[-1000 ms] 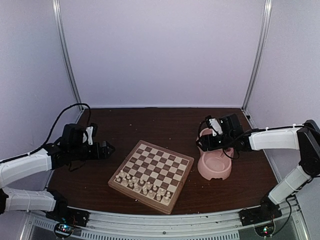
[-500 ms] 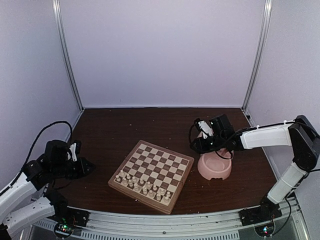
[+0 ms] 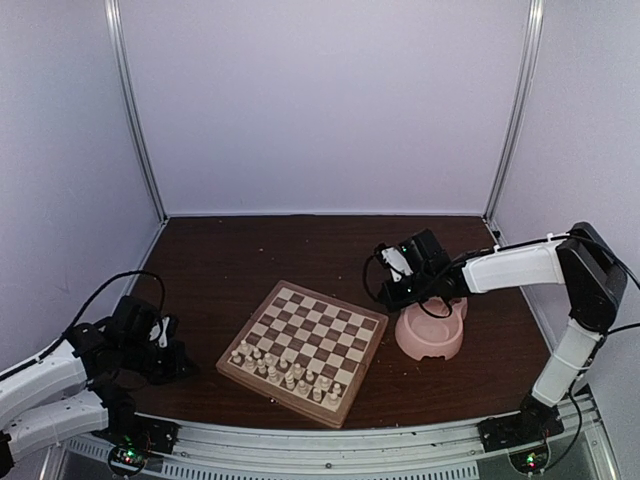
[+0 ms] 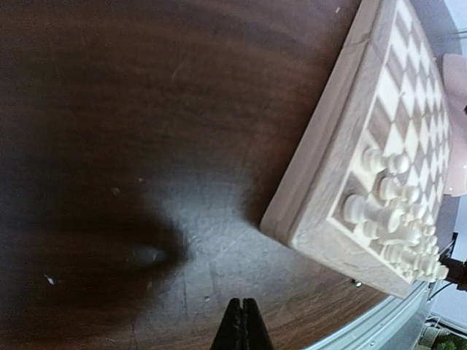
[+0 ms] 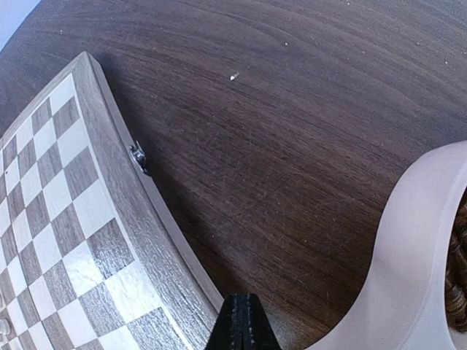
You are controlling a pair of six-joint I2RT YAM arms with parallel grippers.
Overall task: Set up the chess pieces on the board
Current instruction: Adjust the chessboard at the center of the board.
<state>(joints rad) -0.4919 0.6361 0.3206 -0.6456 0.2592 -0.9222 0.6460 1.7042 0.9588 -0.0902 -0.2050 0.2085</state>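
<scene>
1. While neither arm carries a piece, the left gripper sits low over the table, well left of the board. Its fingers are pressed together on nothing. In my judgement it is on its way to the board's left corner.
2. The board lies skewed near the table's middle. Cream pieces stand in two rows along its near edge, so that side appears set up. The far rows are bare.
3. The right gripper hovers above the gap between the board's right edge and the pink bowl, fingers closed and empty. It is probably moving away from the bowl toward the board's right corner.
4. The bowl stands just right of the board. Dark brown shapes show inside it at the edge of the right wrist view. They are likely the dark pieces, though too cropped to confirm. The right gripper must open before any pick.
</scene>
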